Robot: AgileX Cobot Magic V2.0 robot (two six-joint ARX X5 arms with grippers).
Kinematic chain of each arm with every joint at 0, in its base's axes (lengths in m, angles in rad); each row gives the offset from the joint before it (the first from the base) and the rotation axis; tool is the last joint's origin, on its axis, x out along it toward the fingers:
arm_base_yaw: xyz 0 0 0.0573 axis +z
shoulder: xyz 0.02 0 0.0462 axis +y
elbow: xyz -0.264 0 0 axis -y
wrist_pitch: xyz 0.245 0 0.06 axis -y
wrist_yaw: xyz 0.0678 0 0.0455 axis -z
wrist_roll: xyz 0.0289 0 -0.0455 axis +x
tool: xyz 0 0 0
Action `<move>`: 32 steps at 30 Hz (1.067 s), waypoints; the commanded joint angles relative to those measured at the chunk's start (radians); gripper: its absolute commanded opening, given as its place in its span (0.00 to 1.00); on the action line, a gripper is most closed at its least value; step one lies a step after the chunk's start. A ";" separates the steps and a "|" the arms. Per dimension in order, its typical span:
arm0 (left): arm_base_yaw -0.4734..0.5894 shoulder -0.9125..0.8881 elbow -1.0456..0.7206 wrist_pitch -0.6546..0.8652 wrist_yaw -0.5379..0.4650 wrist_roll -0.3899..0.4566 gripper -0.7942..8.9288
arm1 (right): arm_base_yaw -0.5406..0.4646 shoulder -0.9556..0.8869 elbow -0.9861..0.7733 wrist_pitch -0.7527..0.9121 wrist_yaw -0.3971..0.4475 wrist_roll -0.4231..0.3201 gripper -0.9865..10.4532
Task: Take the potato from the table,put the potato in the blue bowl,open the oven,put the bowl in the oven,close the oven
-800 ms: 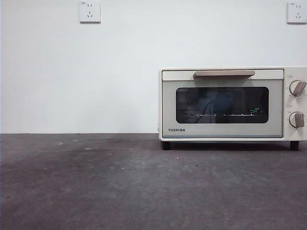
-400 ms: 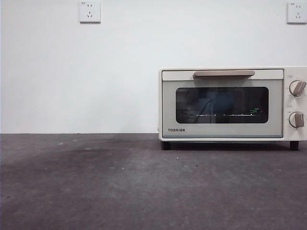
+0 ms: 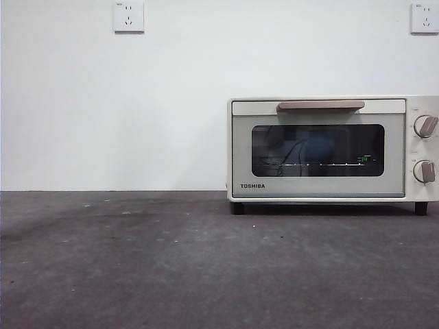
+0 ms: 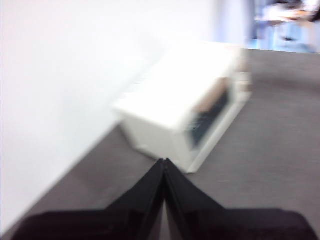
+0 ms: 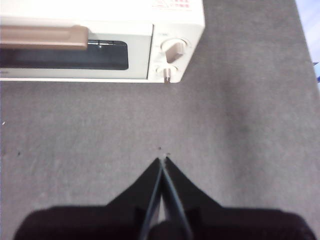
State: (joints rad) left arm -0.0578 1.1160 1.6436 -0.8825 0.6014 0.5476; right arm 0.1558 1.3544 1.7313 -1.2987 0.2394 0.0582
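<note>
Front view: the oven [image 3: 333, 149] stands at the right on the table [image 3: 171, 267], its back toward a plain white wall [image 3: 137, 103]. It is a cream-white box with rounded edges. Its door is shut, and a tan bar handle [image 3: 320, 105] runs across the top of the door. The dark glass window [image 3: 317, 150] shows a thin wire rack and a blue, rounded shape [image 3: 315, 147] behind it, which looks like the bowl sitting inside; the potato cannot be made out. Two knobs [image 3: 425, 126] sit one above the other on the right panel, and short black feet lift the box off the table. The tabletop is dark grey-brown, matte and faintly speckled. Two white wall sockets [image 3: 128, 16] are set high on the wall, one at the left and one at the far right. No arm shows here.

Left wrist view: blurred. The left gripper [image 4: 164, 162] has its two black jaws pressed together, holding nothing, above the table. The oven [image 4: 185, 105] appears ahead as a pale box seen from a corner, well apart from the jaws.

Right wrist view: the right gripper [image 5: 163, 160] likewise has its jaws together and empty, over bare table [image 5: 240, 125]. The oven [image 5: 100, 40] lies beyond, with its handle [image 5: 44, 36] and knobs [image 5: 173, 51] facing the gripper, and a stretch of table between them.
</note>
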 commanded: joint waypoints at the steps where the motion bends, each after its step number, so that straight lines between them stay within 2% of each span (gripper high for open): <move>1: 0.061 -0.034 -0.003 0.030 0.012 0.069 0.08 | 0.001 0.068 -0.002 0.045 0.003 -0.006 0.09; 6: 0.101 -0.125 -0.093 0.202 0.006 0.081 0.08 | 0.001 0.164 -0.002 0.168 0.003 -0.006 0.09; 11: 0.102 -0.274 -0.360 0.486 0.004 0.047 0.08 | 0.001 0.241 -0.002 0.332 0.003 -0.006 0.09; 13: 0.102 -0.340 -0.504 0.602 -0.011 -0.014 0.08 | 0.001 0.262 -0.002 0.396 0.003 -0.006 0.09; 15: 0.102 -0.395 -0.636 0.695 -0.066 -0.087 0.08 | 0.001 0.275 -0.002 0.447 0.003 -0.006 0.09; 20: 0.102 -0.565 -1.016 0.924 -0.360 -0.326 0.08 | 0.001 0.286 -0.002 0.547 0.003 -0.006 0.09; 22: 0.102 -0.639 -1.148 0.982 -0.465 -0.390 0.08 | 0.001 0.286 -0.002 0.571 0.003 -0.006 0.09; 25: 0.103 -0.748 -1.294 0.998 -0.531 -0.418 0.08 | 0.000 0.286 -0.002 0.592 0.003 -0.006 0.09; 29: 0.103 -0.855 -1.435 1.004 -0.550 -0.419 0.08 | 0.001 0.286 -0.002 0.596 0.003 -0.006 0.09; 32: 0.103 -0.904 -1.521 1.004 -0.552 -0.454 0.08 | 0.000 0.286 -0.002 0.596 0.003 -0.006 0.09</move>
State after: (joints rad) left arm 0.0429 0.2222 0.1562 0.1154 0.0544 0.1291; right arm 0.1558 1.6352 1.7313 -0.7094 0.2394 0.0555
